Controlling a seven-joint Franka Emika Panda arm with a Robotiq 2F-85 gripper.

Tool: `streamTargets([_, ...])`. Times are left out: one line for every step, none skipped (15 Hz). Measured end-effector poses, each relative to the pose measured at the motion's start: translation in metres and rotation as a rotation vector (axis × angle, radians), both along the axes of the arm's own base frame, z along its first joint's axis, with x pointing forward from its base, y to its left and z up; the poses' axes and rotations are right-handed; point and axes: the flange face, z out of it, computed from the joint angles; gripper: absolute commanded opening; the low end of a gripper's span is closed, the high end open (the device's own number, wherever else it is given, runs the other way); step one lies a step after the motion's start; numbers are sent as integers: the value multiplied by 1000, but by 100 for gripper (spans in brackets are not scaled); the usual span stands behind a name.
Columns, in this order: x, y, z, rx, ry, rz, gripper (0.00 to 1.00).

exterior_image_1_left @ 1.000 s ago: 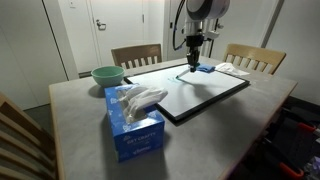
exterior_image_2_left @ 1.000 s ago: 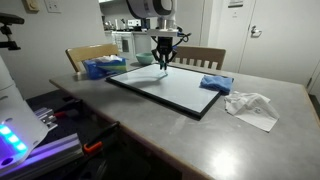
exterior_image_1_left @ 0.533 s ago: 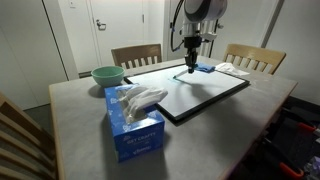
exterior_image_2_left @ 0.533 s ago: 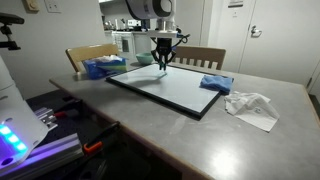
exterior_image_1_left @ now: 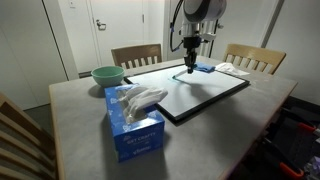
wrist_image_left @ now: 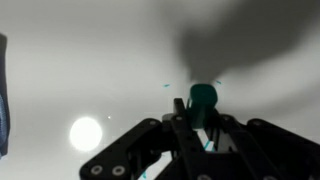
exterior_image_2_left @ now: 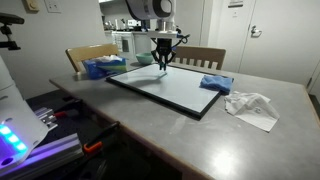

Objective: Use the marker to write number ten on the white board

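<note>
The white board (exterior_image_1_left: 205, 97) lies flat on the table, a white panel in a thin black frame, also seen in an exterior view (exterior_image_2_left: 165, 90). My gripper (exterior_image_1_left: 191, 62) hangs over its far part, pointing straight down, shown in both exterior views (exterior_image_2_left: 162, 58). It is shut on the marker (wrist_image_left: 203, 98), whose teal end points down at the board's white surface in the wrist view. My gripper (wrist_image_left: 200, 128) pinches the pale shaft between its dark fingers. Whether the tip touches the board I cannot tell. A few faint teal specks show on the board by the tip.
A blue cloth pad (exterior_image_1_left: 205, 69) lies on the board's far corner beside a crumpled tissue (exterior_image_2_left: 250, 106). A blue tissue box (exterior_image_1_left: 133, 125) and a green bowl (exterior_image_1_left: 107, 75) stand on the table beside the board. Wooden chairs (exterior_image_1_left: 136, 55) line the far side.
</note>
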Motion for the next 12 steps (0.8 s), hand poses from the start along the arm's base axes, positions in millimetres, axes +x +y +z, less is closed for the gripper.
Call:
streamTargets([0,0,0,0,-2,0,5])
streamTargets([0,-1,0,0,-3,-1,5])
streamTargets([1,-1,1,-1,-5,-1,5])
streamTargets([1,-1,1,-1,-6,-2,5])
streamTargets([2,-2,1,-1,-7,-2,5])
streamTargets([2,-2,2,-2,-8,-3,5])
streamTargets([2,-2,2,-2,-10,-3,5])
streamTargets([3,-3,3,-2,-11,-4,5])
streamTargets([3,-3,3,-3,-12,-4,5])
streamTargets([4,-4,4,-3,-13,-5,5])
streamTargets([4,-4,4,-4,-15,-5,5])
streamTargets([5,-4,5,-5,-17,-4,5])
